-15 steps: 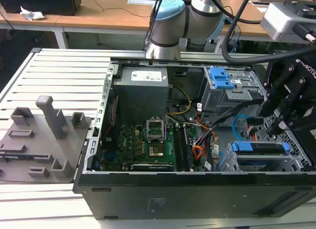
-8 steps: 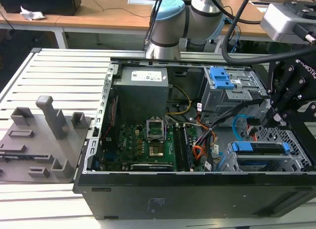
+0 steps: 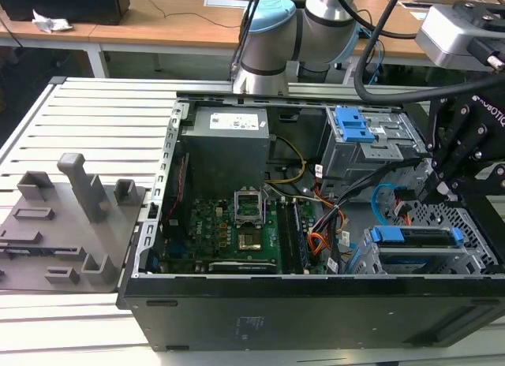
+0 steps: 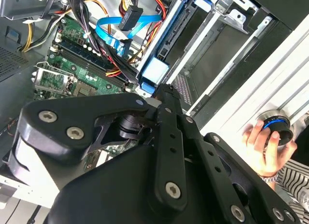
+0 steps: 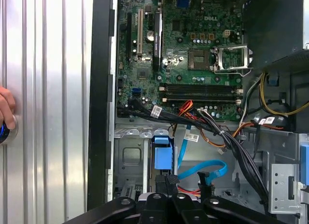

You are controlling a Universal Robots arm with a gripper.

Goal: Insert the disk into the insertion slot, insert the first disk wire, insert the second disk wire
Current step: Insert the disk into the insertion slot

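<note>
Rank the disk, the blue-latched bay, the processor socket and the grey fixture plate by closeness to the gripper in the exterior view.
1. Disk: just under the gripper.
2. Blue-latched bay: at the case's far side.
3. Processor socket: mid-motherboard.
4. Grey fixture plate: outside the case, on the exterior view's left.

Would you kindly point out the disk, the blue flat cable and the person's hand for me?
disk (image 3: 416,237): exterior view, on its blue carrier frame.
blue flat cable (image 5: 207,167): first wrist view, on its looped middle stretch.
person's hand (image 4: 264,149): second wrist view, on the middle of the hand.
</note>
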